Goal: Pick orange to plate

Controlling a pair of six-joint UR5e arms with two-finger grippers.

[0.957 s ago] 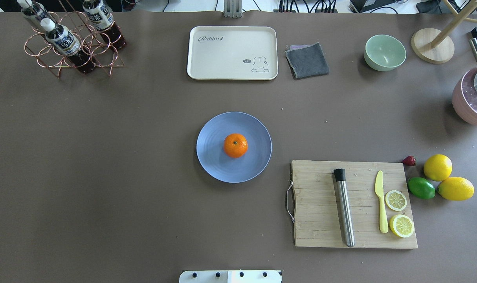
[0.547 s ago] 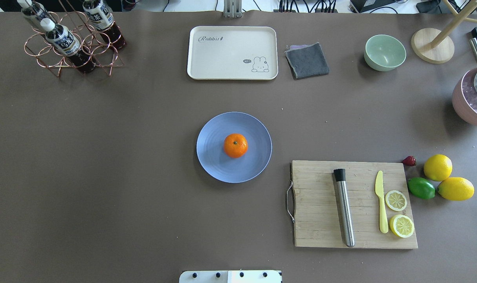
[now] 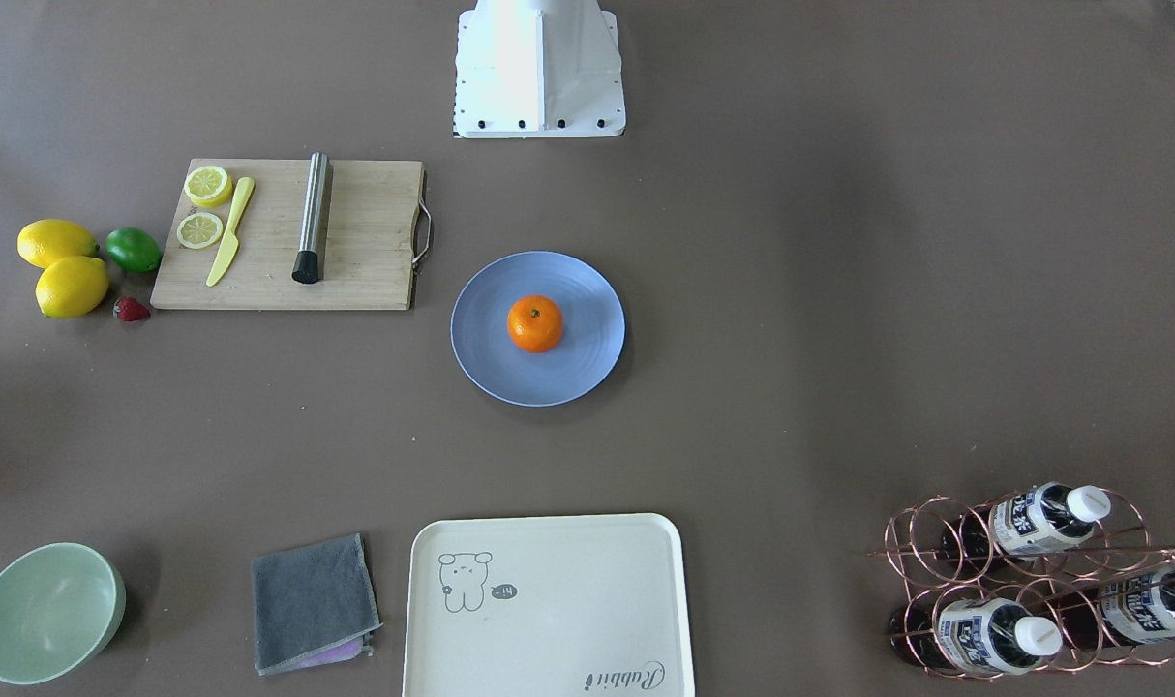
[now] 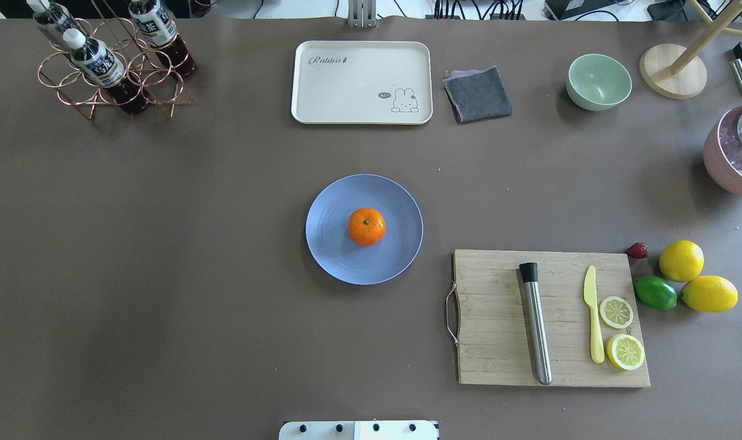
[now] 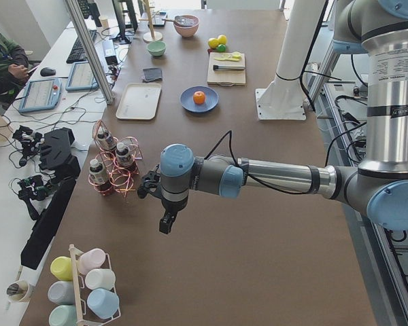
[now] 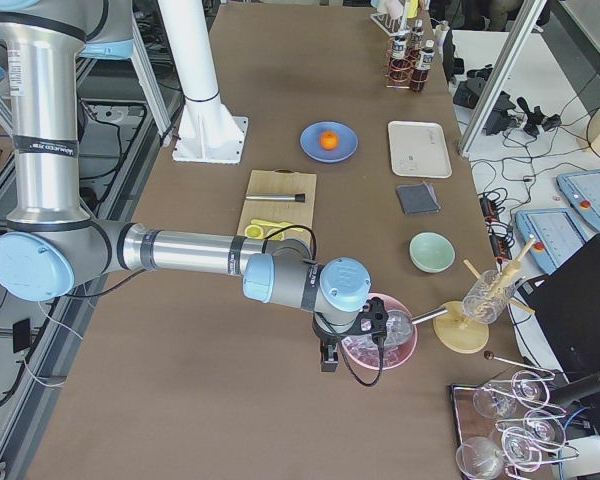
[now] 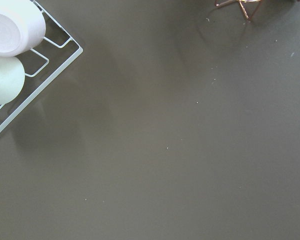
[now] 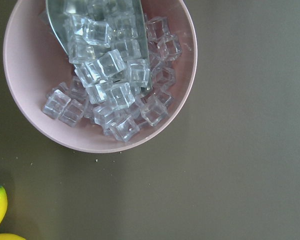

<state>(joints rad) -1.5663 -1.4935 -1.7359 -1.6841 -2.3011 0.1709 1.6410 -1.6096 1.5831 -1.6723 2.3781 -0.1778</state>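
The orange [image 4: 366,226] rests in the middle of the light-blue plate [image 4: 331,253] at the table's centre, also seen from the front as the orange [image 3: 535,323] on the plate [image 3: 583,368]. Neither arm shows in those two views. In the exterior left view my left gripper [image 5: 166,225] hangs over the table's left end beside the bottle rack, far from the plate [image 5: 188,104]. In the exterior right view my right gripper [image 6: 327,360] hangs next to the pink ice bowl [image 6: 400,352], far from the orange [image 6: 328,140]. I cannot tell whether either gripper is open or shut.
A cutting board [image 4: 499,342] with a steel muddler, a yellow knife and lemon halves lies right of the plate. Two lemons [image 4: 681,260], a lime [image 4: 655,293], a cream tray [image 4: 362,82], a grey cloth [image 4: 478,93], a green bowl [image 4: 598,81] and a bottle rack [image 4: 111,67] ring the table.
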